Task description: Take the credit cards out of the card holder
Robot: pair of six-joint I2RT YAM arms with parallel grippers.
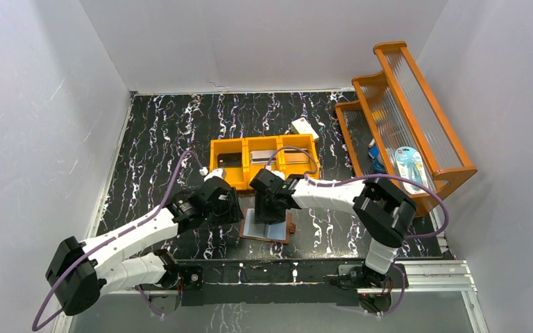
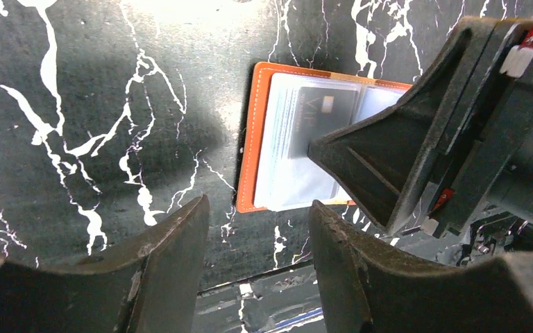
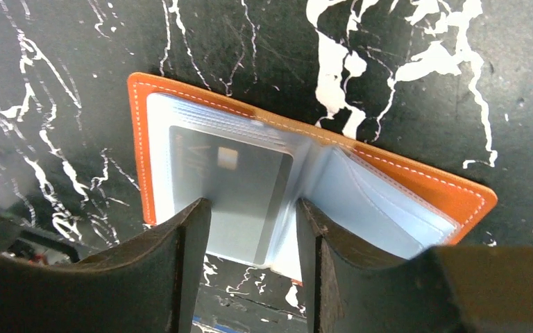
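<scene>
The card holder lies open on the black marble table, brown rim up and pale blue sleeves showing. A grey credit card sits in its left sleeve. My right gripper hovers open right over that card's lower half, one finger on each side, with nothing pinched. In the left wrist view the card holder and the card appear with the right gripper's finger pressed over them. My left gripper stands open and empty just beside the holder's left edge. From above, both grippers crowd the card holder.
An orange three-compartment tray stands just behind the grippers with flat dark and grey cards in its compartments. A cream-white box lies behind it. A tall orange rack fills the right side. White walls close in the table.
</scene>
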